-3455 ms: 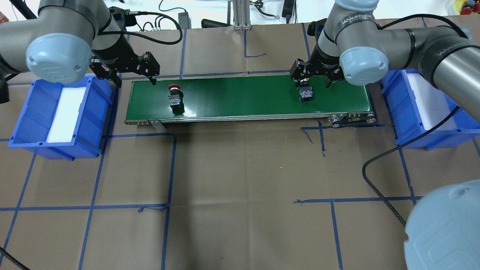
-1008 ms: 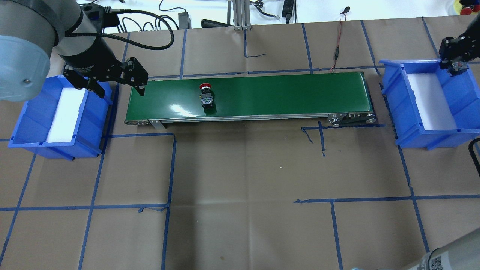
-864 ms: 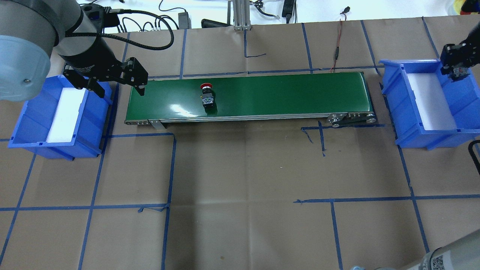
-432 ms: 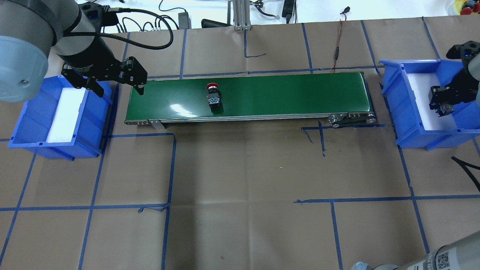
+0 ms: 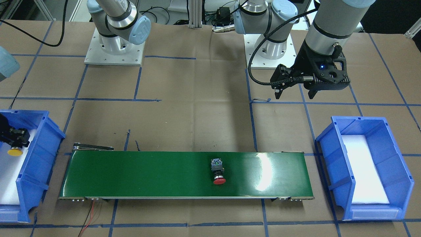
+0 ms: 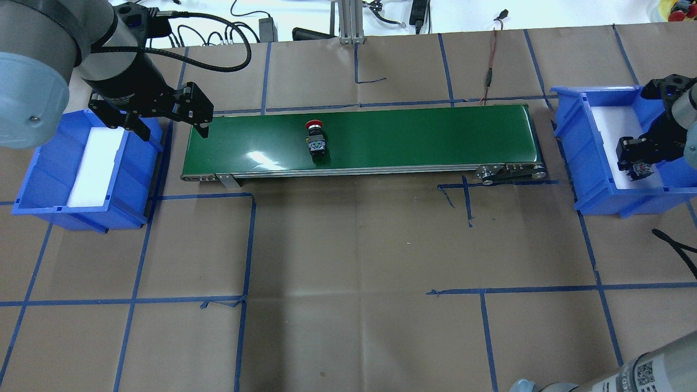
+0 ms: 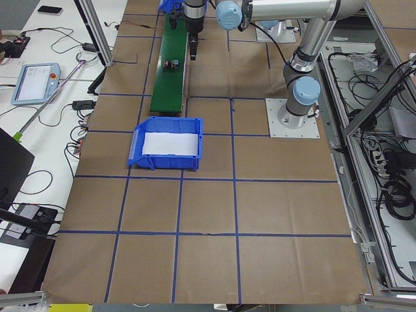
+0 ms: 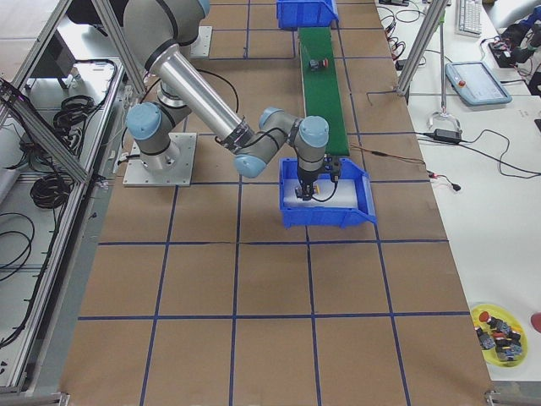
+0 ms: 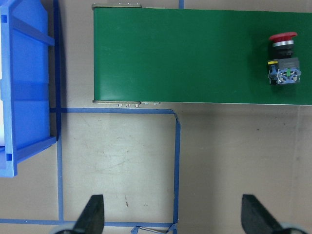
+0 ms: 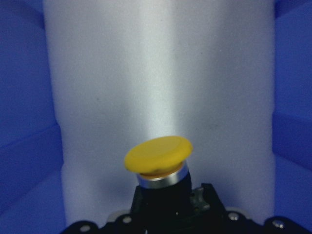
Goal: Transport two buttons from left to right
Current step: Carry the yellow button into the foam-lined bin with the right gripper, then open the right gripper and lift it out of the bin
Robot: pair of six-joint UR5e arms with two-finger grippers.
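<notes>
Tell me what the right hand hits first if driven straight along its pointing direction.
The right hand points down at the white foam pad in the blue bin; the yellow button it holds would likely touch first. Depth unclear.

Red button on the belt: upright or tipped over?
Tipped: the red button lies on its side on the green belt, cap in profile beside its body.

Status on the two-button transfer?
Done: both buttons are out of the left bin. In hand: right gripper holds the yellow button low inside the right bin, unreleased. To do: red button, lying on the green belt; left gripper is open, empty.
</notes>
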